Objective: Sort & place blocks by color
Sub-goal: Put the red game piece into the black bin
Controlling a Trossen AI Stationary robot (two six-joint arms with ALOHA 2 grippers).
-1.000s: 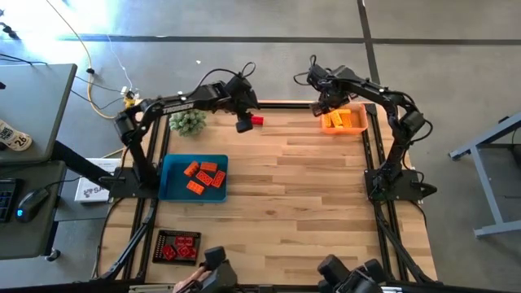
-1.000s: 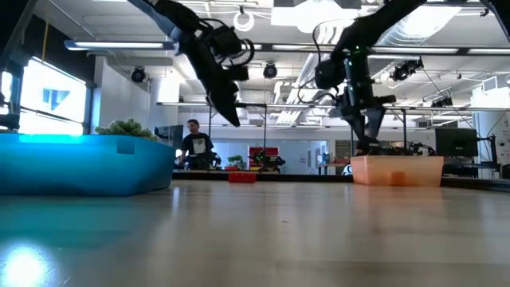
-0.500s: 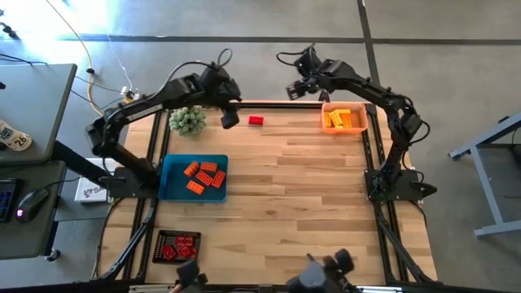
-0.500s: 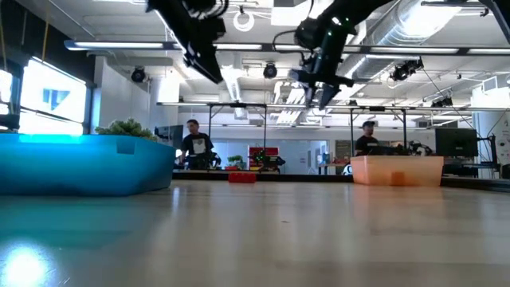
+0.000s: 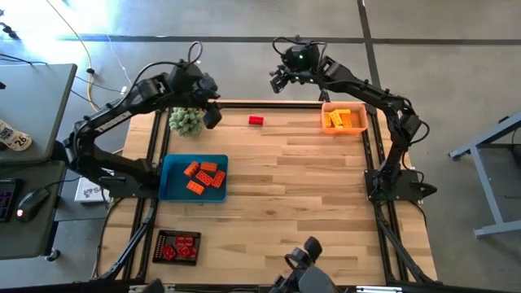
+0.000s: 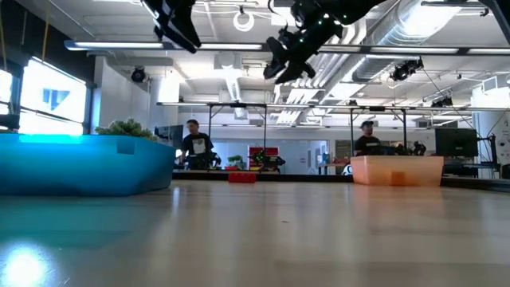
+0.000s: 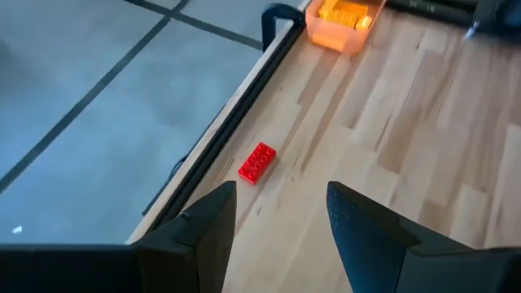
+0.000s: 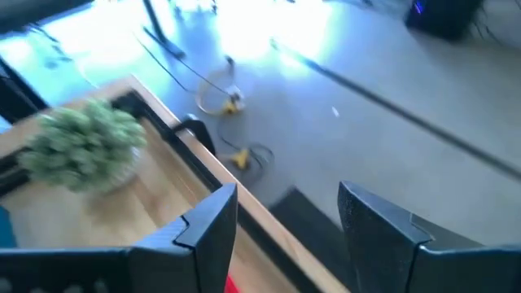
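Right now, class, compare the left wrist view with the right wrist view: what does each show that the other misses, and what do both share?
Only the left wrist view shows the whole red block lying alone near the table edge, and the orange tray holding yellow and orange blocks. Only the right wrist view shows the fuzzy green plant and cables on the floor. Both share the wooden table, the grey floor beyond it, and a pair of dark open fingers holding nothing.

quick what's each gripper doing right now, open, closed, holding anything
Left gripper: open, holding nothing, raised near the green plant.
Right gripper: open, holding nothing, raised above the table's far edge.
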